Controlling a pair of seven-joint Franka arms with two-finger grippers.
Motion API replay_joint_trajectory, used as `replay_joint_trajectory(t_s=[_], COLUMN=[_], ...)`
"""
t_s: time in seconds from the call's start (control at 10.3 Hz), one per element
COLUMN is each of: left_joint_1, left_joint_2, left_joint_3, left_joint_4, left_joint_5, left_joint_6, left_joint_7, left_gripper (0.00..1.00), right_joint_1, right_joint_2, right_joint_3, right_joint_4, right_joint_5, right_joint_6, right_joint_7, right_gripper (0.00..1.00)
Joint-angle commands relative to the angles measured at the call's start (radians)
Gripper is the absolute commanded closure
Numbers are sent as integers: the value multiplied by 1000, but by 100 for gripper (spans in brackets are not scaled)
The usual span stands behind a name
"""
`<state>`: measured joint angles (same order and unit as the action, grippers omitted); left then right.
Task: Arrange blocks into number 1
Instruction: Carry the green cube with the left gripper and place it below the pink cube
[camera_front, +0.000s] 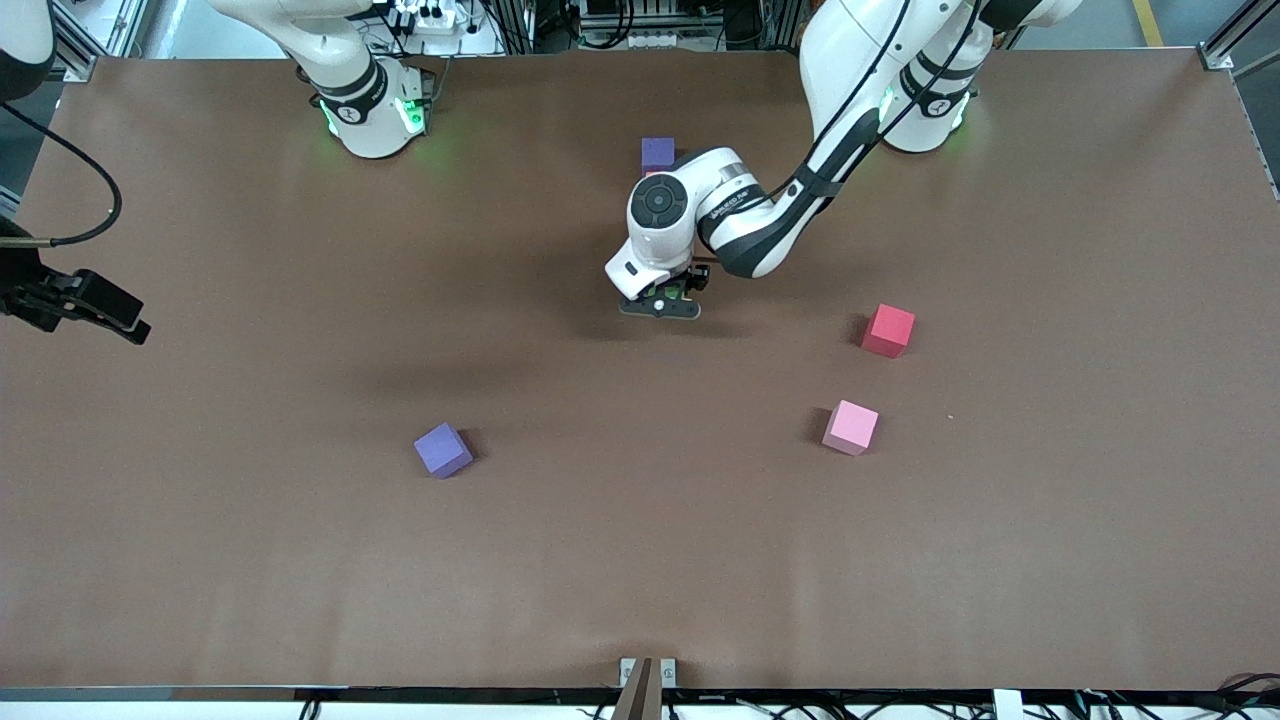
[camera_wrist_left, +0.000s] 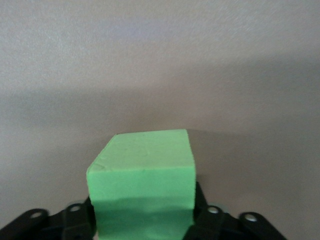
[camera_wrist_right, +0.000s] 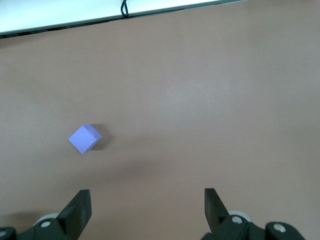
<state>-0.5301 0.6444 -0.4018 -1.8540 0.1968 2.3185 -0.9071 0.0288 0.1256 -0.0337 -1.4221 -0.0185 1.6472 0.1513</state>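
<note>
Green foam block (camera_wrist_left: 142, 187) sits between the opening fingers of the left gripper (camera_front: 662, 300), over the table (camera_front: 640, 560) centre, nearer the camera than the dark purple block (camera_front: 657, 153). Placing seems underway; already lowered, now releasing in line. Right gripper (camera_wrist_right: 147, 210) waits, spread.

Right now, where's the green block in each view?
Front view: green block only a sliver, mostly hidden under the left gripper, mid-table.
Left wrist view: green block fills the lower centre, between the opening fingers of the left gripper.
Right wrist view: not in it; only the loose purple block and the open right gripper.
Shared landmark: the brown table.
</note>
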Motion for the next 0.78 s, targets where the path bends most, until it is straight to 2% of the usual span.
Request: replay_joint_trajectory(t_s=[0.0,0.39,0.68], left_joint_1=[16,58,160], left_joint_2=[-23,-84,-191], left_joint_3=[-8,1,15], left_joint_4=[13,131,144], left_joint_5=[36,18,23], left_joint_6=[-1,-2,-62], left_joint_7=[-32,-79,-131], left_gripper=[0,0,0], right_joint_1=[-13,-15,-15], right_joint_2=[11,11,11], right_joint_3=[8,5,5], right_joint_4=[26,26,26], right_joint_5=[17,18,17], right_joint_6=[-20,-20,-20], right_joint_7=[-19,-35,-35], right_gripper=[0,0,0])
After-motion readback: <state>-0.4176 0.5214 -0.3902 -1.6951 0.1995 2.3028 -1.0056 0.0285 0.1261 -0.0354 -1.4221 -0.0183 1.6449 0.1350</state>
